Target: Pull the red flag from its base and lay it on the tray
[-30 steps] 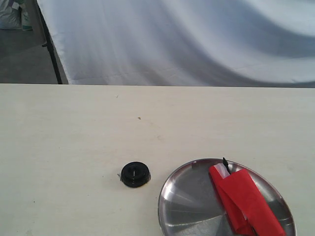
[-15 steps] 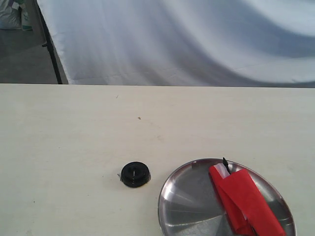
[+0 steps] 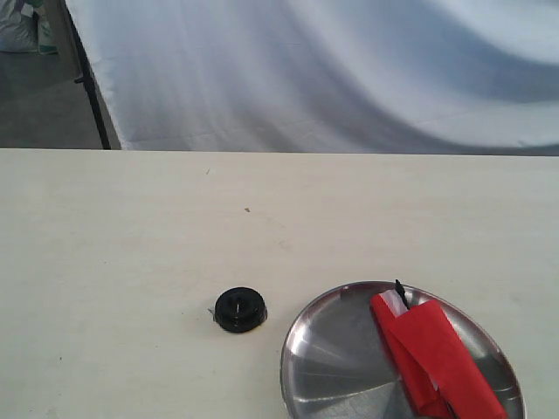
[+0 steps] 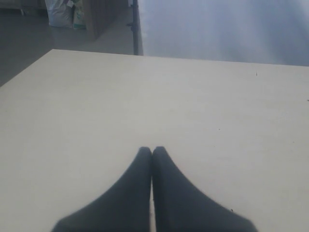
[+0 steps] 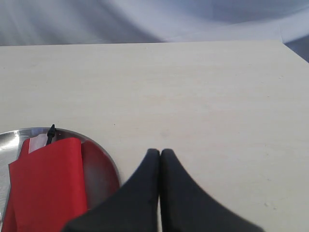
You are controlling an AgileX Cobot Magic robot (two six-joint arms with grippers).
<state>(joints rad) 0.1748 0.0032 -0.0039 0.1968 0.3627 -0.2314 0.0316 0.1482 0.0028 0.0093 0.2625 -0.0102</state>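
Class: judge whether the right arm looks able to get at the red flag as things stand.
Probably yes: the red flag lies uncovered on the tray beside the shut right tool, nothing between.

Lab-like test bay; white backdrop cloth [image 3: 332, 70]; black stand [image 3: 95, 113]; concrete floor [image 3: 44, 113]; sacks [image 3: 16, 26]

red flag [image 3: 434, 358] in tray [image 3: 327, 367], base [image 3: 239, 309] beside

The exterior view looks down across the table [image 3: 131, 244] from its near side, facing a white backdrop [image 3: 332, 78]. Each wrist camera sits low and close behind its fingers, left fingers [image 4: 130, 193] and right fingers [image 5: 183, 193], facing forward past their tips. The right wrist and exterior views share the tray [image 3: 323, 349], which lies beside the right fingers.
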